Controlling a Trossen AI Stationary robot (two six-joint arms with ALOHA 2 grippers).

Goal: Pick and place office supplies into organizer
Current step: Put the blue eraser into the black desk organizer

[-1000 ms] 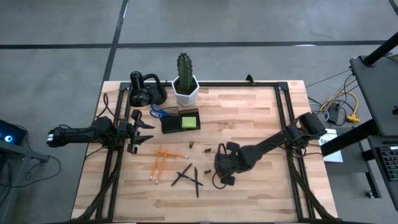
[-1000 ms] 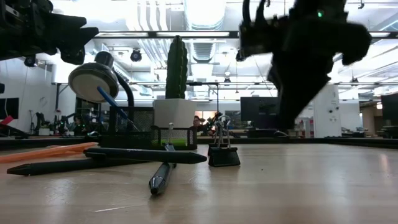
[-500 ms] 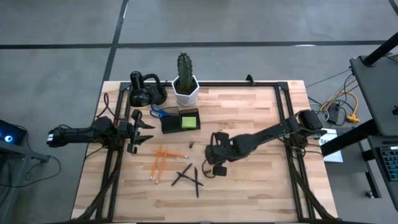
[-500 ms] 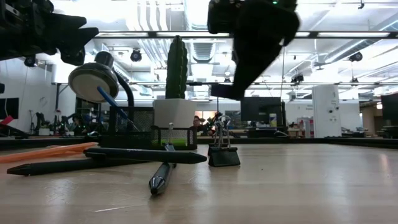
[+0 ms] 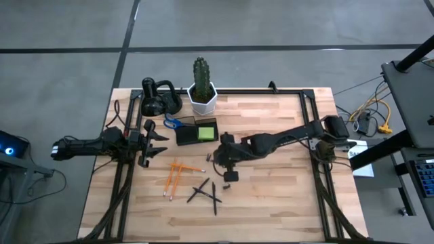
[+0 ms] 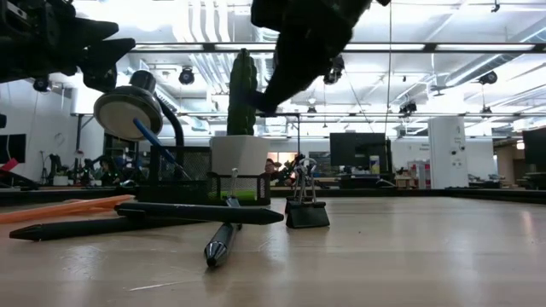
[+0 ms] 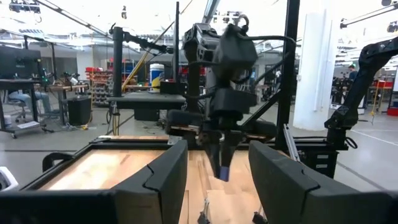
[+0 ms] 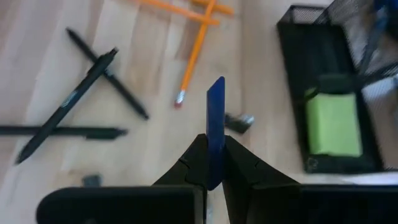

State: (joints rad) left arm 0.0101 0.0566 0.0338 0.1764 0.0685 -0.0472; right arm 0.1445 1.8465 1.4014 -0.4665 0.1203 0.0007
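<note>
In the right wrist view we see our right tool (image 8: 214, 163) clamped on a thin blue strip (image 8: 215, 124) that stands out lengthwise past the fingertips. Beyond its tip, the organizer (image 8: 326, 102) lies off to one side, the lime-green pad (image 8: 333, 121) already inside it. From above, the right tool (image 5: 227, 157) hangs over the counter (image 5: 271, 203), just beside the organizer (image 5: 198, 131), so we judge a short carry remains. Far off at the counter's left edge, our left tool (image 5: 153, 141) waits with its fingers apart, holding nothing
</note>
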